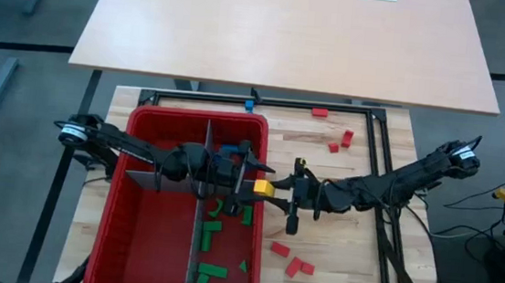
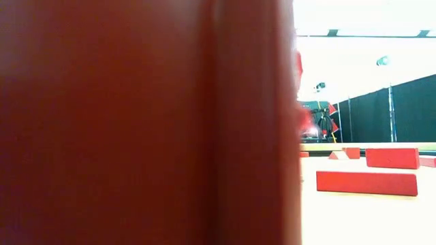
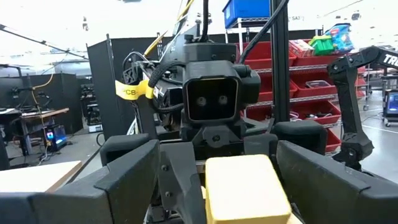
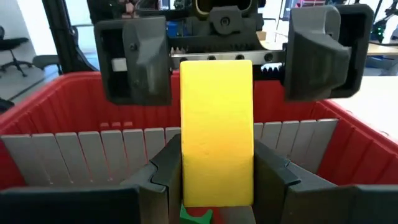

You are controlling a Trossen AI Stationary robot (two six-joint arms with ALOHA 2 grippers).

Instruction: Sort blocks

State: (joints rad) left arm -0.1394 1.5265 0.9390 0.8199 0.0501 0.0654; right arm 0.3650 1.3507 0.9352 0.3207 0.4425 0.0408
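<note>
Pale wooden counter (image 1: 343, 259): right pincer (image 1: 271, 189) grips one small yellow rectangular block (image 1: 263, 188); opposite, left pincer (image 1: 249, 164) gapes empty; six red blocks (image 1: 280, 249) lie around them.

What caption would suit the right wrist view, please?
Right gripper holds yellow block toward the open left gripper, over the red bin.

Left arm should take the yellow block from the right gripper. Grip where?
Grip the free end of the yellow block, protruding beyond the shut right gripper, across its long flat sides. Come head-on from over the red bin, where the open left gripper faces it.
</note>
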